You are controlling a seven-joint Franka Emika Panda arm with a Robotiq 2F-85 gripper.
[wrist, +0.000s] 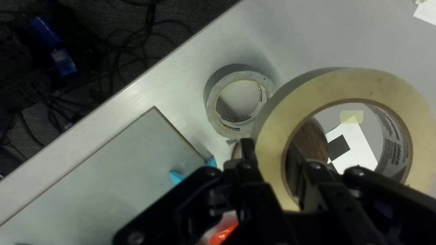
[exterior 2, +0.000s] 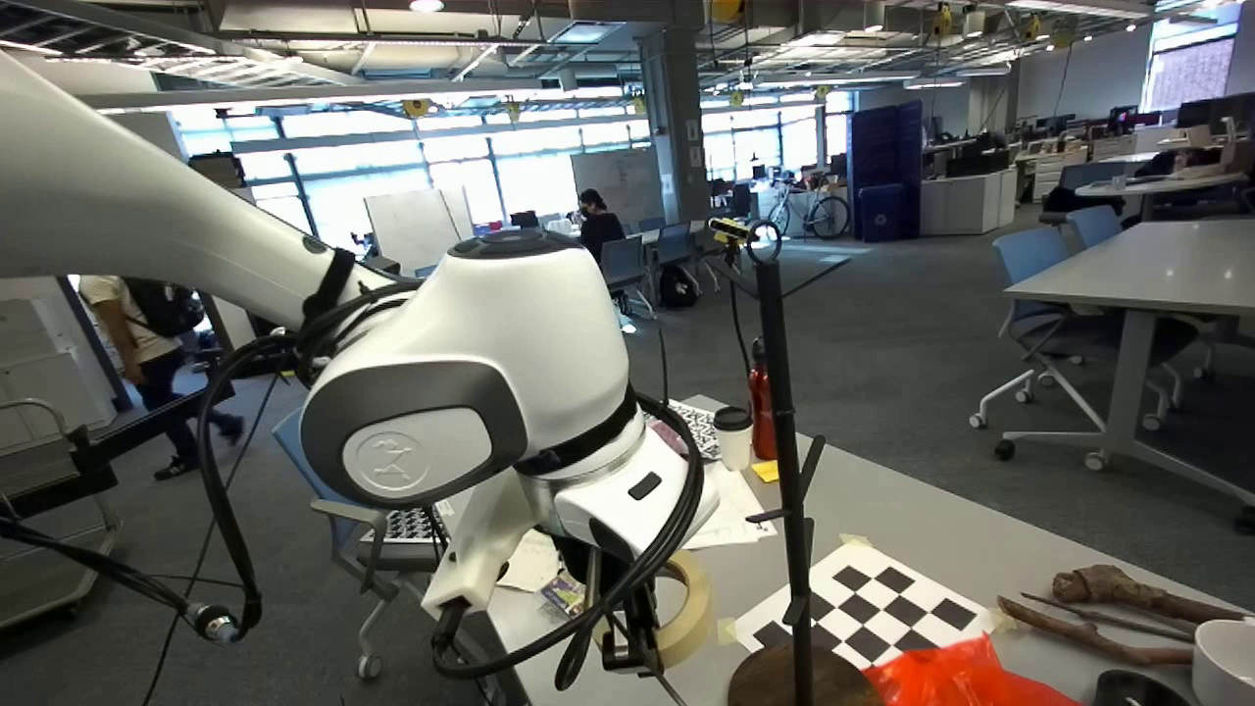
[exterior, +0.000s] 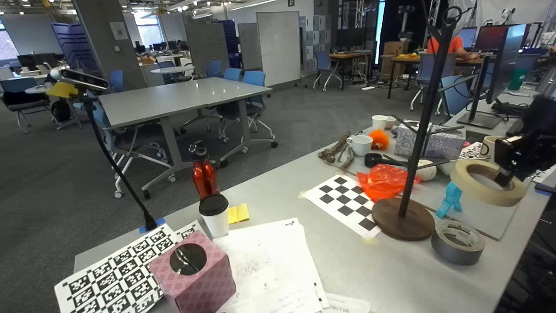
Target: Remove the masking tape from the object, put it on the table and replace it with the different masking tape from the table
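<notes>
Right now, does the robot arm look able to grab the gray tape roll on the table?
Probably not yet: its fingers hold the cream masking tape, which likely must be set down first. Nothing sits on the gray tape roll, though.

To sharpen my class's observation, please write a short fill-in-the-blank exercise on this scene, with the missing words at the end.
1. Of the beige tape and the grey tape, the gripper holds the ____ one.
2. The number of tapes hanging on the stand is ____.
3. The white cup has a lid coloured ____.

Missing words: beige; zero; black.
</notes>
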